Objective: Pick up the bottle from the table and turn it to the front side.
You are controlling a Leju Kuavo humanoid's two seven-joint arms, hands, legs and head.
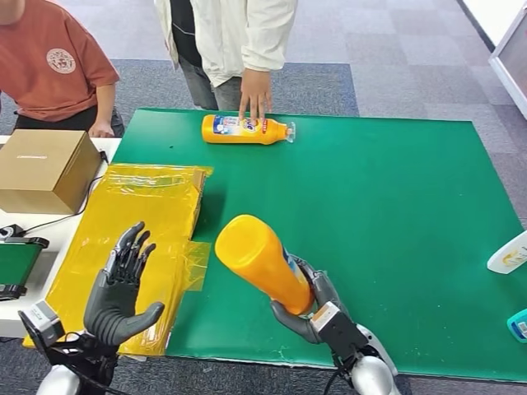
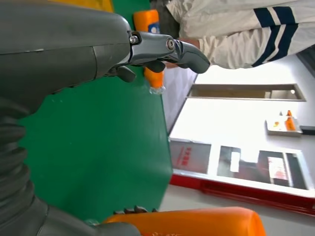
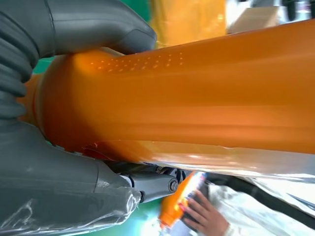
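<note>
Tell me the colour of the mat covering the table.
Green mat, plain with no pattern; the head view shows it best.

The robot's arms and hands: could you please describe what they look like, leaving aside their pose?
Both arms end in rounded silver forearm shells. The left hand and right hand have matte dark grey palms and thick grey thumbs, with darker, jointed metallic fingers. Black cables run along the wrists, each of which carries a small label. In the wrist views, a grey ribbed cover sits behind each hand.
</note>
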